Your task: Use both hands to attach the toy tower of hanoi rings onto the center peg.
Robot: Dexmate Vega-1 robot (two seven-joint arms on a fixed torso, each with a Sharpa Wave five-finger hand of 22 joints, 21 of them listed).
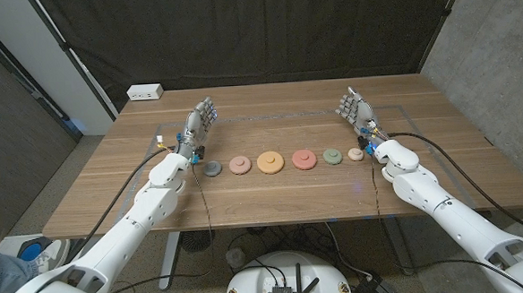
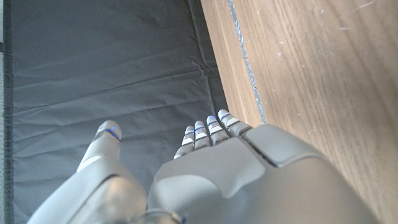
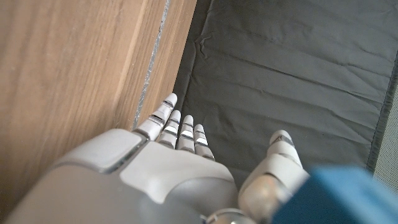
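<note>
Six toy rings in a row across the middle of the wooden counter (image 1: pixel 273 195), none stacked, each lying flat and apart from its neighbours. From the robot's left to its right: dark grey ring (image 1: pixel 212 169), pink ring (image 1: pixel 239 165), large yellow-orange ring (image 1: pixel 270 162), red ring (image 1: pixel 303 159), green ring (image 1: pixel 333 155), small pale pink ring (image 1: pixel 355 153). No telling from the head view which of these, if any, carries the center peg.

Left robot hand (image 1: pixel 199 125) raised at the left end of the row, just beyond the dark grey ring, fingers (image 2: pixel 208 132) stretched out and held side by side, thumb set apart, nothing in its grasp. Seen along the palm of that hand in the left wrist view, pointing toward the dark cloth backdrop (image 2: pixel 106 68) past the counter's far edge.

Right robot hand (image 1: pixel 356 111) raised the same way at the right end of the row, near the small pale pink ring without touching it, fingers (image 3: pixel 177 124) extended together, thumb spread to the side, empty. In the right wrist view, likewise aimed at the backdrop beyond the counter.

White power strip (image 1: pixel 145 92) at the far left corner of the counter. Black cables (image 1: pixel 138 180) running along both forearms.
</note>
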